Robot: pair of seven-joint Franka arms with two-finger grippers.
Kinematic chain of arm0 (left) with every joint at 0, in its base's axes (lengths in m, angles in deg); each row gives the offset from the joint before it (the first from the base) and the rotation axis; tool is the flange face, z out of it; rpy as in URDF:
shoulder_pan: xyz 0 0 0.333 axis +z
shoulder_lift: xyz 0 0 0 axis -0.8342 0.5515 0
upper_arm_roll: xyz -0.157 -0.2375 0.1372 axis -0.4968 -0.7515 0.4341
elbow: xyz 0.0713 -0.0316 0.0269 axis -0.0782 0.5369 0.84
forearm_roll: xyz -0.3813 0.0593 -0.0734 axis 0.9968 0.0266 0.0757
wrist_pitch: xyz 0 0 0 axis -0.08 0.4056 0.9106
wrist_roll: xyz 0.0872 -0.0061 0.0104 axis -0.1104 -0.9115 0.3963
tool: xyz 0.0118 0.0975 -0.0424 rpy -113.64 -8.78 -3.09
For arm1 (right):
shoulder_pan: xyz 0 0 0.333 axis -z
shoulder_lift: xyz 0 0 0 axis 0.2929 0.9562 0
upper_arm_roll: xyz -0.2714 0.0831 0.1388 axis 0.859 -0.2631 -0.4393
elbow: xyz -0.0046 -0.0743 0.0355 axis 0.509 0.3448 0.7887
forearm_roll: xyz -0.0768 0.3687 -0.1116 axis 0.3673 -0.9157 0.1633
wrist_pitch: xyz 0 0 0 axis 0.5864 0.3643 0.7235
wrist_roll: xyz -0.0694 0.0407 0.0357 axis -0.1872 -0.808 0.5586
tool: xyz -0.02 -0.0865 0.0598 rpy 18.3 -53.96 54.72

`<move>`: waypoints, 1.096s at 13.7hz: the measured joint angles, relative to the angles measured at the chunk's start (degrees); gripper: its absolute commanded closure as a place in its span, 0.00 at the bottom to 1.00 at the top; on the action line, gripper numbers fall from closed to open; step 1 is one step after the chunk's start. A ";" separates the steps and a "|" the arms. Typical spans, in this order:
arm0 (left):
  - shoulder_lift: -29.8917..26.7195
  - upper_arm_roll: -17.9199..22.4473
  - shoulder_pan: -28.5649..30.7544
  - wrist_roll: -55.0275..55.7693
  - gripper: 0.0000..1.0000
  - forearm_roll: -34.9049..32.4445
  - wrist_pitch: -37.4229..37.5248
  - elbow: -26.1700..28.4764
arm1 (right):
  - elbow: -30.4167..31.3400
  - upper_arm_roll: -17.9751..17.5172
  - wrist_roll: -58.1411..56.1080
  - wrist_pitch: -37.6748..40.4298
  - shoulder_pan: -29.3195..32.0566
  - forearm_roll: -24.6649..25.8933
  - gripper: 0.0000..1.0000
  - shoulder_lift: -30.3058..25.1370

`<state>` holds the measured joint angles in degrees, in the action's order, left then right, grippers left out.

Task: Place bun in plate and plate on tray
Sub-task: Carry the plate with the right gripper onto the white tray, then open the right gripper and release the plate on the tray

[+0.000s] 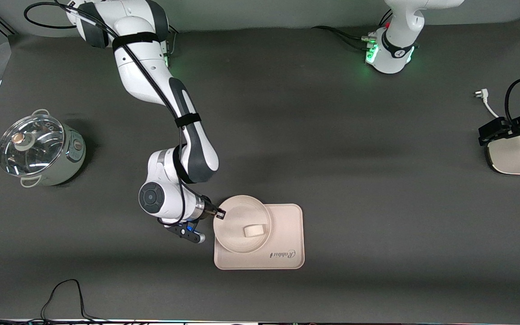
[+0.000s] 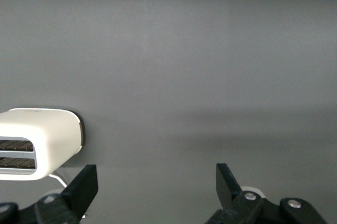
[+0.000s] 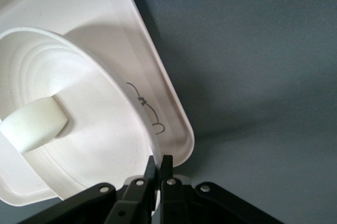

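Lowest in the front frame, just below centre, your tray [image 1: 287, 253] lies flat on the dark worktop [image 1: 332, 135], its "Rabbit" script along the lower edge. Your plate [image 1: 237, 212] is held tilted over the tray's end toward the right arm, with its rim overhanging the tray's upper edge and that end. Your bun [image 1: 254, 231] lies inside the plate, lower and toward the tray's middle.

Your right gripper [image 1: 220, 214] sits at the plate's rim on the right arm's side. In the right wrist view its fingers [image 3: 150, 174] are pressed nearly together, pinching the plate's rim [image 3: 126, 129].

Your left gripper [image 2: 157, 184] waits at the right edge of the front frame, above a white toaster [image 1: 515, 158]. Its fingers [image 2: 84, 184] stand wide apart with nothing between them.

At mid left of the front frame you have a steel pot with a glass lid [image 1: 39, 151], well apart from the tray.
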<state>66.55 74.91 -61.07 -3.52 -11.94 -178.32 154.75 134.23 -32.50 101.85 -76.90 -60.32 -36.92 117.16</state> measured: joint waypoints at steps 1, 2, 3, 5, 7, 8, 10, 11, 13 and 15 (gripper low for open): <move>0.34 0.02 0.02 0.00 0.00 0.02 0.07 -0.22 | -0.53 -0.05 0.96 0.00 0.00 -0.21 1.00 -0.01; 0.63 0.07 0.13 0.00 0.00 0.03 0.01 -0.64 | -0.84 -0.38 1.68 -0.11 0.02 -0.43 1.00 -0.01; 0.85 0.11 0.42 0.00 0.00 0.12 -0.27 -1.08 | -0.93 -1.21 2.72 -1.35 0.04 -0.61 1.00 0.07; 0.90 0.27 0.83 0.00 0.00 0.69 -1.30 -1.45 | -1.41 -3.44 5.81 -6.12 0.02 -0.65 1.00 1.13; 0.90 0.34 1.10 0.00 0.00 0.99 -1.48 -1.69 | -2.57 -4.78 7.21 -8.64 -0.03 -0.66 1.00 3.31; 0.91 0.35 1.33 0.00 0.00 1.26 -1.48 -1.80 | -3.09 -4.88 7.28 -8.96 -0.02 -0.73 1.00 4.16; 0.92 0.35 1.62 -0.02 0.00 2.45 -1.47 -1.83 | -3.76 -4.85 7.28 -9.01 0.17 -0.83 0.01 4.70; 0.95 0.35 1.63 -0.02 0.00 2.68 -1.46 -1.83 | -3.85 -4.74 7.28 -9.01 0.28 -0.83 0.00 4.71; 0.96 0.33 1.64 -0.02 0.00 3.03 -1.46 -1.83 | -4.14 -4.57 7.09 -9.01 0.61 -0.06 0.00 4.71; 0.97 0.33 1.65 -0.02 0.00 3.39 -1.49 -1.84 | -4.97 -4.25 7.04 -9.00 0.86 1.30 0.00 4.63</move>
<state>67.53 75.24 -59.42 -3.54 -8.56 -179.80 152.92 129.26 -36.75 108.89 -85.89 -59.45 -35.62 121.79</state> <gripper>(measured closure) 0.000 0.648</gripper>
